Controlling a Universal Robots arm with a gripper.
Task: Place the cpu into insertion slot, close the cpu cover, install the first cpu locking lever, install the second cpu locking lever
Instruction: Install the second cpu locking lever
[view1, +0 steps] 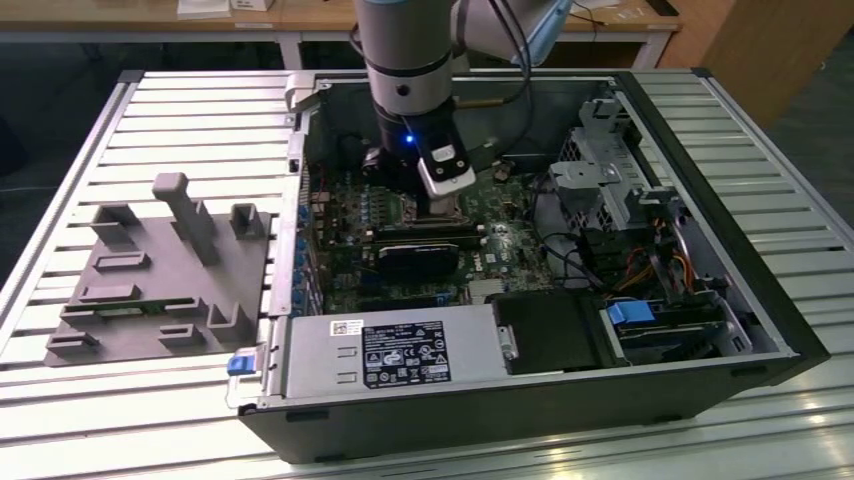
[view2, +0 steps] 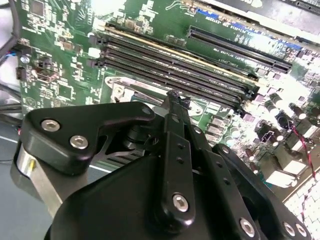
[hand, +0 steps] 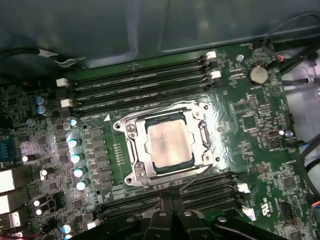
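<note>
First wrist view, item one: we list the cpu (hand: 169, 145), a small flat square chip with a dull silver-grey metal top, seated in the insertion slot (hand: 129, 131), the square silver-rimmed socket on the green circuit board (hand: 250, 115). The cpu cover (hand: 140, 159), a thin square silver metal frame plate, lies flat over the chip, whose top shows through its central window. Thin wire levers (hand: 202, 136) run along the frame's edges; we cannot tell whether they are latched. Long black memory slots (hand: 140, 87) flank the socket on two sides.

The black gripper (hand: 172, 202) hangs just beside the socket, over the nearer memory slots. In the second wrist view we see the gripper (view2: 175, 97) clenched, fingers together with nothing between them.

Exterior view: we note the grey arm reaching down into the open black computer case (view1: 534, 400), which lies on a slatted metal worktop (view1: 200, 110). A grey moulded parts fixture (view1: 147, 280) sits just beside the case, to the exterior view's left.
</note>
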